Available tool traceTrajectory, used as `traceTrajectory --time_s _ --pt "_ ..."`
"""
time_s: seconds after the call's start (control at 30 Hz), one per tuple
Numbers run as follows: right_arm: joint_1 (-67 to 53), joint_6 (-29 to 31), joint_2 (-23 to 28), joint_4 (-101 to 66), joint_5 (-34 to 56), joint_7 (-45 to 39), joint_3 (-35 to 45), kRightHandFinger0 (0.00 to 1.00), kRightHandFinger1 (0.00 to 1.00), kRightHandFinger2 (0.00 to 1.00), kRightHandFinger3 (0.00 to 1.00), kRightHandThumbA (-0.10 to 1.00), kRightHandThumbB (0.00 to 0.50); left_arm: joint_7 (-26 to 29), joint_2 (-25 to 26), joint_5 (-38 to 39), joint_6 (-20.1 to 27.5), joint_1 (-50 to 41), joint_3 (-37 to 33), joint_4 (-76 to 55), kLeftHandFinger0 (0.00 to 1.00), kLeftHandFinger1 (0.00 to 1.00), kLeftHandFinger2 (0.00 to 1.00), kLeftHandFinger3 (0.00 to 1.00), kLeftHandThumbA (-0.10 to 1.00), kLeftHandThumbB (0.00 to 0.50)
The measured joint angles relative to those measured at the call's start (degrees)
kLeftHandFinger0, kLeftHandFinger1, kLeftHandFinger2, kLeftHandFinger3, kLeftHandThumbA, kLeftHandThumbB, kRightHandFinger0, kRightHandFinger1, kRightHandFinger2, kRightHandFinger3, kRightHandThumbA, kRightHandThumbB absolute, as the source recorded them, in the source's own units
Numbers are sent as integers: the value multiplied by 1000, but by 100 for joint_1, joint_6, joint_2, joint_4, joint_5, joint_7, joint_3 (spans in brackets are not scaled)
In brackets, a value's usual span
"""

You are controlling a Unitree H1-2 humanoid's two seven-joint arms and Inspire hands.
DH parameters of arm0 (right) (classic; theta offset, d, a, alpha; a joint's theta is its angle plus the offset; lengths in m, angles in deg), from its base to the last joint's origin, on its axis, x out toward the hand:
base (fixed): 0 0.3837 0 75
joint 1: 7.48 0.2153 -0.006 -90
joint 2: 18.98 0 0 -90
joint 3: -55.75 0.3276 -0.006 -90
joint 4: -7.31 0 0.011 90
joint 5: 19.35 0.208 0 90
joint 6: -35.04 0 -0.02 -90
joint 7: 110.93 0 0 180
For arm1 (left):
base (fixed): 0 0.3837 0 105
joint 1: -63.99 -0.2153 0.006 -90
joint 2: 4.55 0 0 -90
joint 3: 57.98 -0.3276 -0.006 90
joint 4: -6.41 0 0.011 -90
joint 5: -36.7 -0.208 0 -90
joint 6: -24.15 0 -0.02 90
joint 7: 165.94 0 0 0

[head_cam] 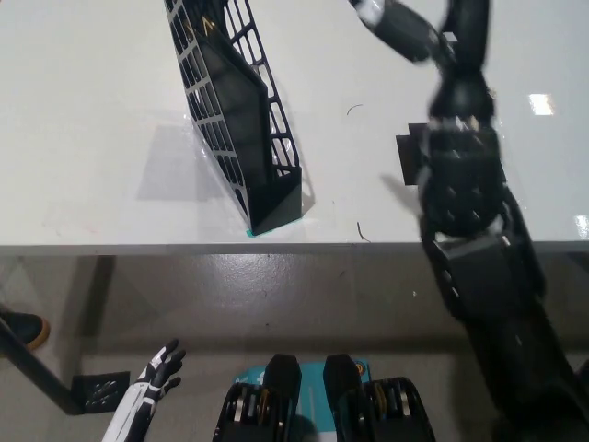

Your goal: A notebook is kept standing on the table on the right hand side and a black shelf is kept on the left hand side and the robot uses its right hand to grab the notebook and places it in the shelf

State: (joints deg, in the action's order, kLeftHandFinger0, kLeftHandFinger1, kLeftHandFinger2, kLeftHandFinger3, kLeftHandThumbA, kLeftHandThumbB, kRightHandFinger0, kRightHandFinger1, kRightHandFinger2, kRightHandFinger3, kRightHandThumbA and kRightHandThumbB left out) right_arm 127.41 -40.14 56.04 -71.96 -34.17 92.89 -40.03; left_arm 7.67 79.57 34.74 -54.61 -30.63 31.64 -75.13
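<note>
The black mesh shelf [241, 120] stands tilted on the white table [92, 110], its near corner close to the front edge. A dark, flat notebook [232, 87] stands inside it. My black right arm rises over the right side of the table, well clear of the shelf. Its hand [398, 26] is a blur near the top edge, with nothing visible in it. My white left hand [155, 372] rests low at the lower left, below the table, holding nothing with its fingers apart.
A black tape patch [410, 155] on the table is mostly hidden behind my right arm. The table's front edge [138, 247] crosses the picture. Below it are grey floor, a dark shoe [20, 326] and a black table foot [94, 390].
</note>
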Motion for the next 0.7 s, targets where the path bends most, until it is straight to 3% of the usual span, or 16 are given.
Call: traceTrajectory --time_s 0.07,0.2,0.27,0.37,0.43,0.6,0.7 --pt "-294 -46 51 -276 3 -32 -6 1000 1000 1000 1000 1000 448 0 -1 0 -1 0 0 1 1000 1000 1000 1000 1000 161" --pt "-1257 -167 192 -1155 10 -128 -79 1000 1000 1000 1000 1000 499 1 -8 -3 -2 0 0 2 1000 1000 1000 1000 1000 176" --pt "-1846 -214 233 -1647 11 -177 -153 1000 1000 1000 1000 1000 439 1 -8 -4 -2 0 1 2 1000 1000 1000 1000 1000 164" --pt "-2757 -239 275 -2321 25 -284 -309 1000 1000 1000 1000 1000 405 1 -8 -3 0 1 4 2 1000 1000 1000 1000 1000 146" --pt "-3419 -220 372 -2733 96 -412 -452 1000 1000 1000 1000 1000 410 1 -6 -3 6 2 8 2 1000 1000 1000 1000 1000 140" --pt "-4503 -82 481 -2620 380 -710 -545 1000 1000 1000 1000 1000 309 3 -2 -10 39 5 20 1 1000 1000 1000 1000 1000 142" --pt "-4596 127 487 -1859 661 -885 -513 1000 1000 1000 1000 1000 324 1 -4 -20 39 40 19 -6 1000 1000 1000 1000 1000 138"
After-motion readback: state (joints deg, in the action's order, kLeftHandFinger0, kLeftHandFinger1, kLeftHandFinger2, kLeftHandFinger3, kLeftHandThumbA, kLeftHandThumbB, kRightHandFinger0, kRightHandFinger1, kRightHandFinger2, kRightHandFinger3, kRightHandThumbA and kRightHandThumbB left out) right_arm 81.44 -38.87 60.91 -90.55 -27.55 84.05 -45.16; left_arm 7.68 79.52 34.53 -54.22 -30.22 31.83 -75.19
